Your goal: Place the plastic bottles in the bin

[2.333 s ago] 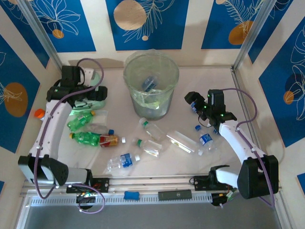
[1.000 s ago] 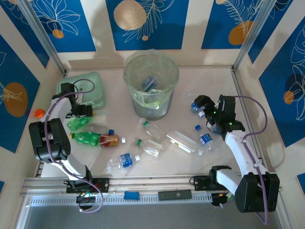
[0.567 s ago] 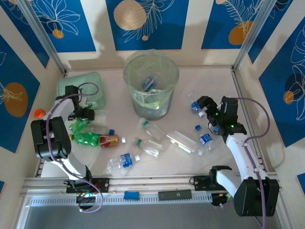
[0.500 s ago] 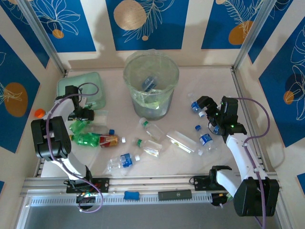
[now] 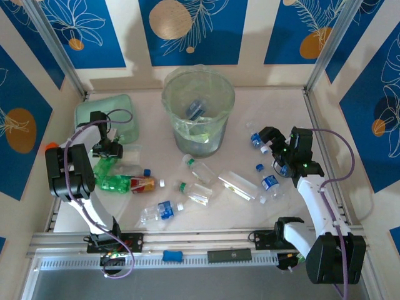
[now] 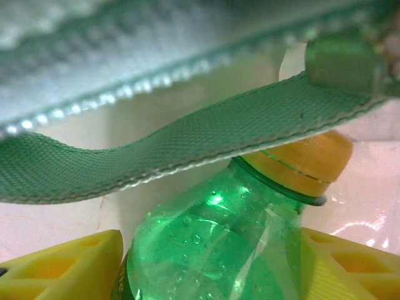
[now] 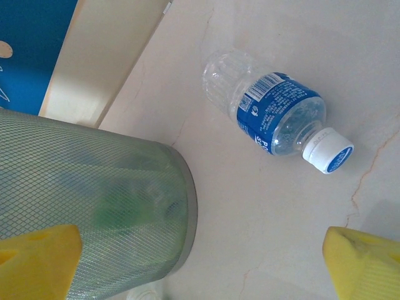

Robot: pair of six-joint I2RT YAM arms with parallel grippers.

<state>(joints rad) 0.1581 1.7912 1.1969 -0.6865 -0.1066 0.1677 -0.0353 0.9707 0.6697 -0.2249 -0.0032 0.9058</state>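
Closing on a green, orange-capped bottle [image 6: 206, 244] near the left edge of the tabletop [image 5: 275, 112] is the left pincer [image 6: 209, 275]; the right pincer [image 7: 200, 259] gapes above a clear blue-labelled bottle [image 7: 269, 106] beside the bin [image 7: 94, 200], lettering illegible.

Bottles [image 5: 199, 169] before bin [image 5: 182, 134], case [image 5: 87, 114] left

A blue-labelled bottle [image 7: 275, 115] lies on its side; the bin [image 7: 94, 206] stands apart.

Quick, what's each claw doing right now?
Left gripper: closing on the green bottle.
Right gripper: open, holding nothing.
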